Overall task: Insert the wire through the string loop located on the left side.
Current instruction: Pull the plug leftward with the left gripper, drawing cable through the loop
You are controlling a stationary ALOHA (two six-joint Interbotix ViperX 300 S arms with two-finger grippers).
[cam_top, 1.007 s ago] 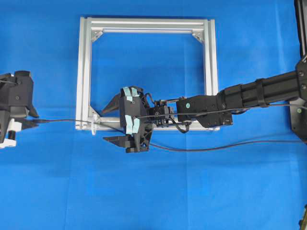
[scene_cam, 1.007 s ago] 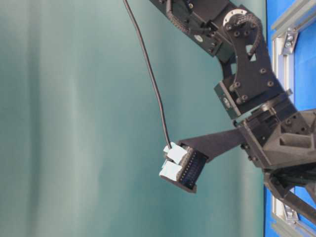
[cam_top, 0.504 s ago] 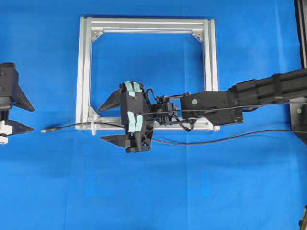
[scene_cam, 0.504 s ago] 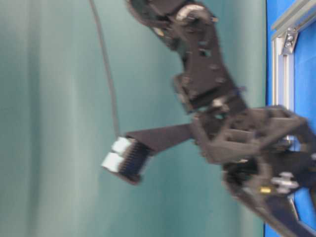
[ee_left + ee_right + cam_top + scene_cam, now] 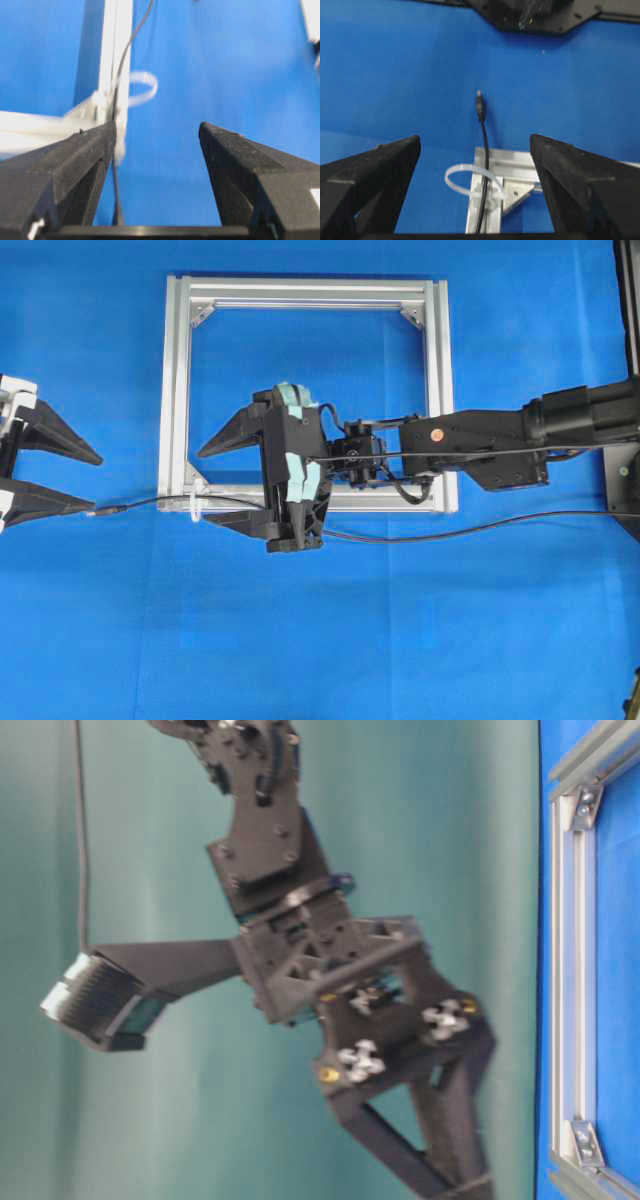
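Note:
The wire (image 5: 150,502) lies on the blue cloth and runs through the string loop (image 5: 195,508) at the frame's lower left corner. Its plug (image 5: 103,510) rests left of the loop, free of any grip. My left gripper (image 5: 96,482) stands open at the far left, its lower fingertip close to the plug. In the left wrist view the wire (image 5: 116,165) passes along the left finger, with the loop (image 5: 145,87) ahead. My right gripper (image 5: 204,488) is open above the corner, holding nothing. The right wrist view shows the plug (image 5: 480,107), the loop (image 5: 465,180) and the open gripper (image 5: 475,140).
The square silver aluminium frame (image 5: 175,390) lies flat on the cloth, with triangular corner brackets (image 5: 520,192). The wire trails right under the right arm (image 5: 480,435) toward the table's right edge. The frame's rail (image 5: 575,920) shows at the right of the table-level view.
My left gripper has opened and let go of the plug, which now lies on the cloth left of the loop. The right gripper has shifted well up and slightly right, still open.

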